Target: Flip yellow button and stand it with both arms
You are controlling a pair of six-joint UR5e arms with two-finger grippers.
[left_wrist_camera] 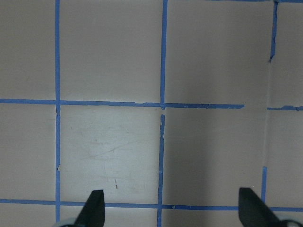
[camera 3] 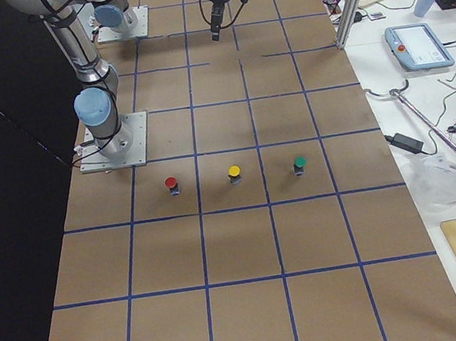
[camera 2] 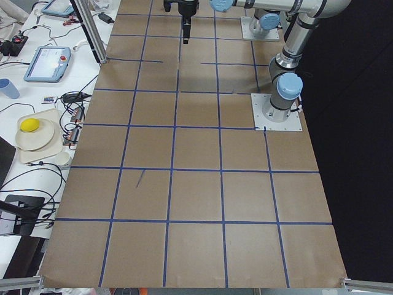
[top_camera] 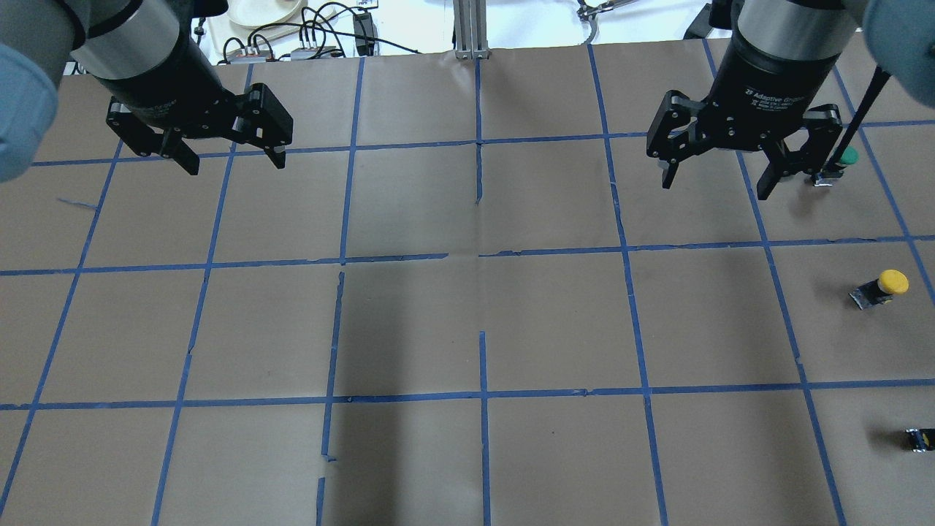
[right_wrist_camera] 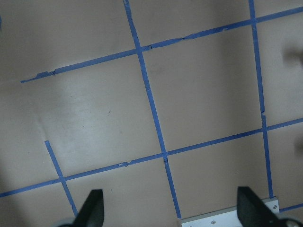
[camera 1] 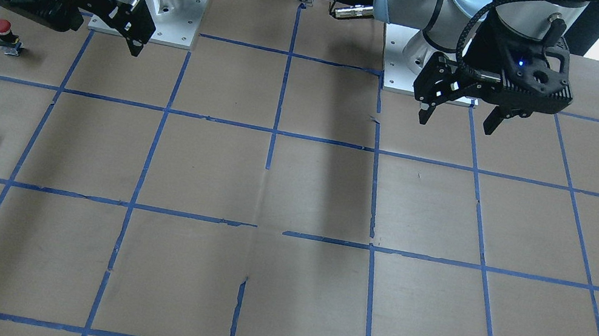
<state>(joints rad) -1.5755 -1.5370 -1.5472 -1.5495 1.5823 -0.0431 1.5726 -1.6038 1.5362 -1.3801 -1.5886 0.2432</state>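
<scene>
Fingertips (right_wrist_camera: 94, 210) at the foot of the right wrist view stand wide apart over bare paper: the right gripper (top_camera: 714, 186) is released and empty, hanging above the table. The left gripper (top_camera: 234, 165) gapes the same way, holding nothing. Out to the right gripper's right, toward the table's end, the yellow button (top_camera: 884, 286) seems to stand cap up, long axis vertical, between a green button (top_camera: 846, 156) and a red button (camera 3: 171, 183). The right arm is much nearer, the left well apart

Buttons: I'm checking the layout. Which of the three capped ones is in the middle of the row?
The yellow button, between the red button and the green button.
</scene>
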